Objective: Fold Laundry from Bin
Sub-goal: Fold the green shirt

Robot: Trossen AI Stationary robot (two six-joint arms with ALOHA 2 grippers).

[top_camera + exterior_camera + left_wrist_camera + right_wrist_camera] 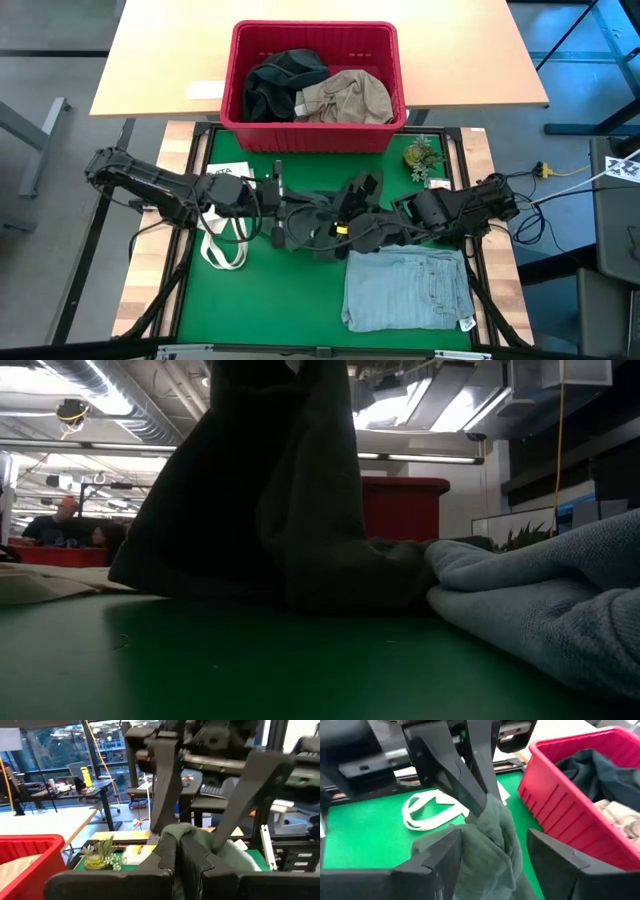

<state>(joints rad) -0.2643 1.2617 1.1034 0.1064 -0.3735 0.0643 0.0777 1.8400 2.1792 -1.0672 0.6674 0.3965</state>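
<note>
The jeans [560, 595] are lying nearest, folded. The left gripper [477, 790] is pinching the green cloth [490, 845], which is hanging between the right gripper's [492, 857] spread fingers.

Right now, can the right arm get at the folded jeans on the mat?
Probably yes. The right tool is open around the dark green garment, not clamped on it, and the jeans lie uncovered beside that arm, with nothing on top.

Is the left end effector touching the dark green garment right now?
Touching. In the right wrist view the left end effector is pinched shut on a fold of the dark green garment, holding it above the green mat.
</note>
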